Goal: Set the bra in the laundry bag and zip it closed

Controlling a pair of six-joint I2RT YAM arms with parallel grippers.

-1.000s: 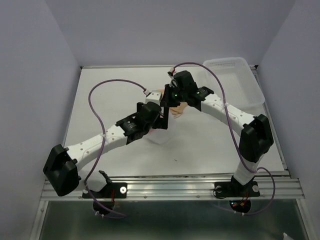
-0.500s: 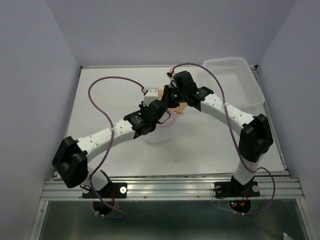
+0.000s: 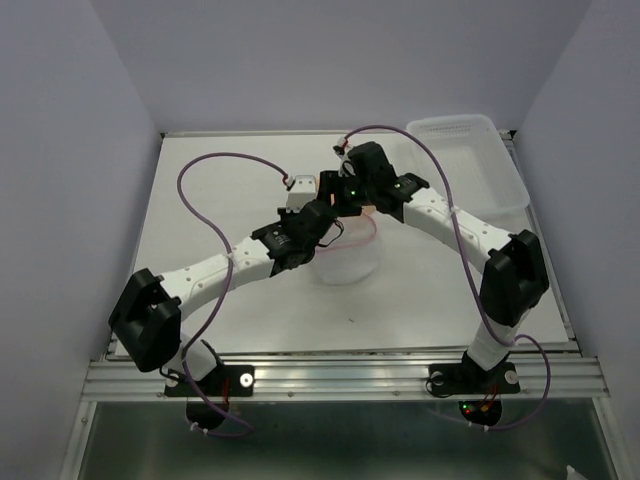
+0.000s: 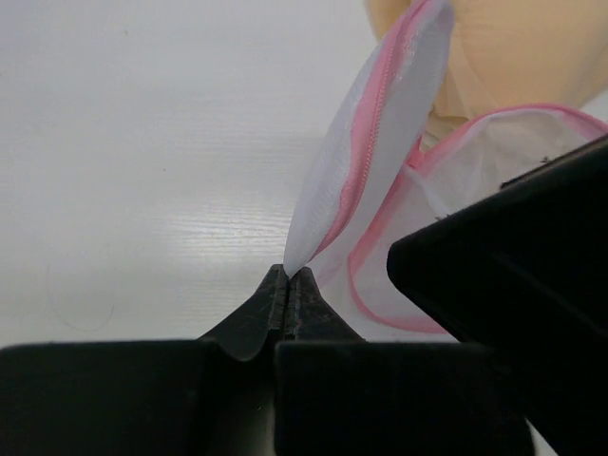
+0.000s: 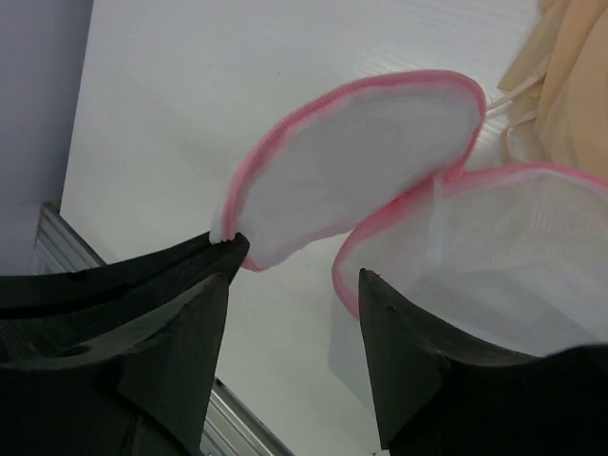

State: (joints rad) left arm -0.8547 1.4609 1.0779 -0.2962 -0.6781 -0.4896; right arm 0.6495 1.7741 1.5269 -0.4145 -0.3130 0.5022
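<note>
on table [image 3: 220, 215], laundry bag [image 3: 350, 265] lid tilted up

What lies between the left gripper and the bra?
The pink-edged lid flap of the laundry bag: the left gripper pinches its lower tip, and the flap stands up toward the bra. The left wrist view shows this.

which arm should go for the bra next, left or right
Right. The right end effector is open and empty, with the bra close by past the laundry bag. The left end effector is shut on the bag's lid flap, holding it up.
</note>
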